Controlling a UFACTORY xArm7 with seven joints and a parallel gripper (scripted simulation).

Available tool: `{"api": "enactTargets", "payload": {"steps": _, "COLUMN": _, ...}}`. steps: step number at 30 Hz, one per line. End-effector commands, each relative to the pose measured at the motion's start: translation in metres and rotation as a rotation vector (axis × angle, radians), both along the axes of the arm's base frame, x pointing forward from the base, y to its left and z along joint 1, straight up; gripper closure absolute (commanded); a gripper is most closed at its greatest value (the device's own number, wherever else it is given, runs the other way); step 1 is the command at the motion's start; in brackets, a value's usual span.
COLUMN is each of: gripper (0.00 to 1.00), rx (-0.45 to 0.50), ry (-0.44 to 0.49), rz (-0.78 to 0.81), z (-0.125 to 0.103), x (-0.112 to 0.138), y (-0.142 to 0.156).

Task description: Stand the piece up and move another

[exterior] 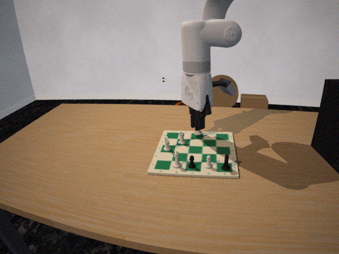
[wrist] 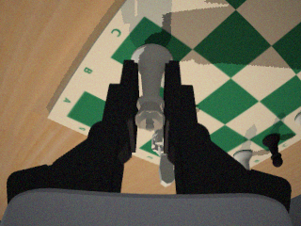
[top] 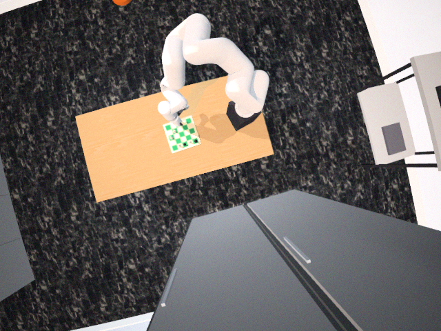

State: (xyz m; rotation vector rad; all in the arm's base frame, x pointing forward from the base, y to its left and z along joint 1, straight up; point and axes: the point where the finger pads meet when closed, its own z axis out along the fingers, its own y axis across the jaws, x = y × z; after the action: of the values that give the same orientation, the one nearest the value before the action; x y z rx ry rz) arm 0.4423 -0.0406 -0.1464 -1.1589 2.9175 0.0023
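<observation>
A green and white chessboard (exterior: 195,153) lies on the wooden table and also shows in the overhead view (top: 181,134). My gripper (exterior: 197,127) is down at the middle of the far row and is shut on a white piece (exterior: 198,133). In the wrist view the fingers clamp the stem of the white piece (wrist: 150,90), whose round base points away from me near the letter C. A black pawn (exterior: 192,161) stands upright in the middle of the near row.
Other pieces stand upright: a white knight (exterior: 167,144), a white rook (exterior: 181,137), a white bishop (exterior: 177,160), a white pawn (exterior: 208,161) and a tall black piece (exterior: 225,162). The arm's black base (exterior: 326,123) stands at the right.
</observation>
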Motion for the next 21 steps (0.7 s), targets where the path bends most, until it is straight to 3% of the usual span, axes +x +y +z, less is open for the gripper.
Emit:
{"api": "enactTargets", "payload": {"steps": 1, "gripper": 1.00, "rx": 0.000, "ry": -0.005, "rz": 0.000, "z": 0.025, "x": 0.002, "y": 0.000}}
{"api": "enactTargets", "payload": {"steps": 4, "gripper": 1.00, "rx": 0.000, "ry": -0.005, "rz": 0.000, "z": 0.049, "x": 0.002, "y": 0.000}}
{"api": "enactTargets", "payload": {"steps": 6, "gripper": 1.00, "rx": 0.000, "ry": -0.005, "rz": 0.000, "z": 0.049, "x": 0.002, "y": 0.000}}
{"api": "enactTargets", "payload": {"steps": 12, "gripper": 1.00, "rx": 0.000, "ry": -0.005, "rz": 0.000, "z": 0.085, "x": 0.002, "y": 0.000}}
{"api": "enactTargets", "payload": {"steps": 21, "gripper": 1.00, "rx": 0.000, "ry": -0.005, "rz": 0.000, "z": 0.091, "x": 0.002, "y": 0.000}}
